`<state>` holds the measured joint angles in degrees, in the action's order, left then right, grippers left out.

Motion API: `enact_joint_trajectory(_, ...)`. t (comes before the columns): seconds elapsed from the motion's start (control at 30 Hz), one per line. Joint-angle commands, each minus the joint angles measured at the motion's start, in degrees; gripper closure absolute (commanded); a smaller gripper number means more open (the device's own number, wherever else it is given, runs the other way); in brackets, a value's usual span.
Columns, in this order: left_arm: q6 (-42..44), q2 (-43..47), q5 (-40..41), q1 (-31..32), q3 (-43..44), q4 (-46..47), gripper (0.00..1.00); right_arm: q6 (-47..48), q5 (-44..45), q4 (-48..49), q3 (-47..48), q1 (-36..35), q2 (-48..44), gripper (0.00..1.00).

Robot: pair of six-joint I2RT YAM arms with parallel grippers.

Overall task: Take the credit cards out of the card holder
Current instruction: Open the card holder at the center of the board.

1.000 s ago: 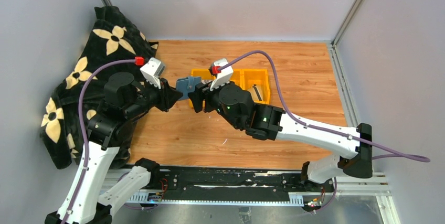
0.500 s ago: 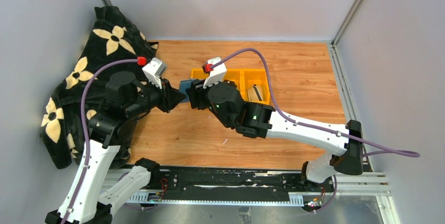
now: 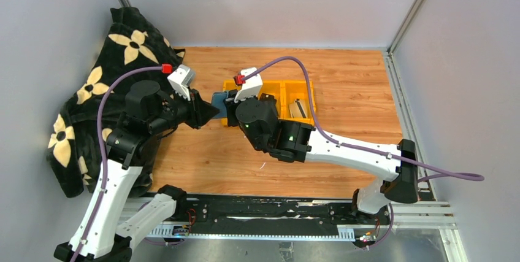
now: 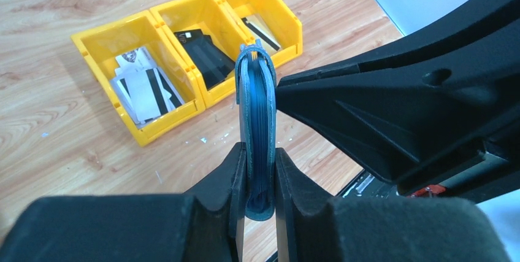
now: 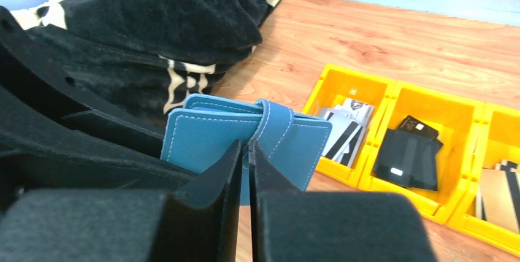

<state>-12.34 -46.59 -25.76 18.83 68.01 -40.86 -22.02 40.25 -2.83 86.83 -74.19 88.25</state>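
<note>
The left gripper (image 4: 257,173) has its jaws clamped on the closed teal card holder (image 4: 254,102), held on edge above the worktop (image 4: 61,151) near the yellow bins (image 4: 175,119), while the right gripper (image 5: 247,151) pinches its jaws on the strap tab (image 5: 277,121).

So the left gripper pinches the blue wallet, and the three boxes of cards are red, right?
Not red. The left gripper pinches the blue wallet, and the three boxes of cards are yellow, as the left wrist view shows.
</note>
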Motion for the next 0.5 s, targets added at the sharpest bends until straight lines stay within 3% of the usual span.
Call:
enact_joint_trajectory(0.0,-1.0,1.9,-3.2,0.6,2.8,2.1,1.0,0.5,7.5,-2.9,1.1,0.4,1.6,0.93)
enact_joint_trajectory(0.33,0.1,2.3,-2.3,0.6,3.3,1.7,1.0,1.7,10.8,-3.0,-0.5,0.4,0.6,1.0)
enact_joint_trajectory(0.47,4.8,2.6,2.9,0.6,4.1,1.3,1.0,0.9,9.7,-3.3,-1.6,0.4,-0.8,1.0)
